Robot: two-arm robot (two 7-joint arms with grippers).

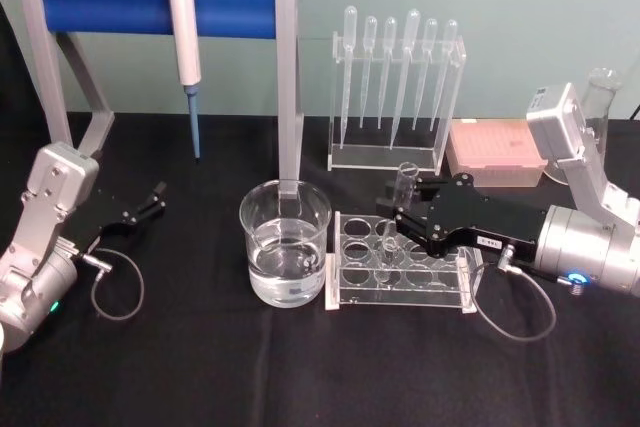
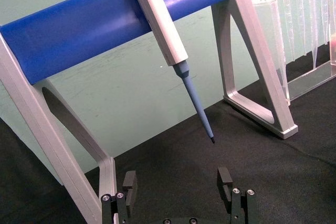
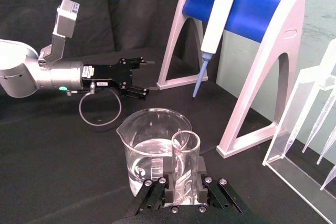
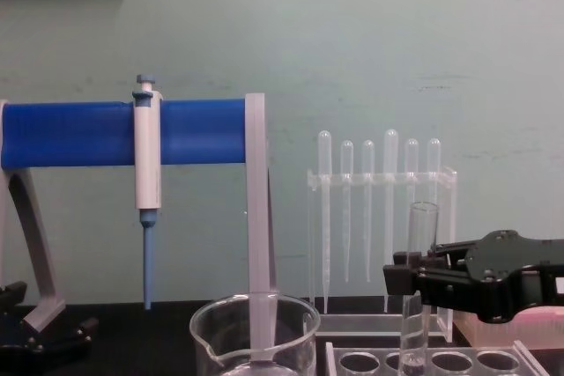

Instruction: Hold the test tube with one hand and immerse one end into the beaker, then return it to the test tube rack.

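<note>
The test tube [image 1: 405, 183] stands upright with its round bottom down in a hole of the clear tube rack [image 1: 440, 284]. My right gripper [image 1: 395, 203] is shut on its upper half, reaching in from the right. In the right wrist view the test tube [image 3: 185, 153] sits between the fingers [image 3: 157, 190], with the beaker [image 3: 152, 148] just beyond. The beaker [image 1: 285, 245] holds water about halfway up and stands left of the rack, apart from the tube. The chest view shows the test tube [image 4: 423, 226] rising above the right gripper [image 4: 408, 281]. My left gripper [image 1: 155, 199] is parked open at the far left.
A blue-barred stand [image 1: 120, 2] with a white pipettor [image 1: 183, 42] hanging from it rises behind the beaker. A clear rack of plastic pipettes [image 1: 395, 87] stands at the back, a pink tip box [image 1: 495, 152] to its right. Bare black cloth lies in front.
</note>
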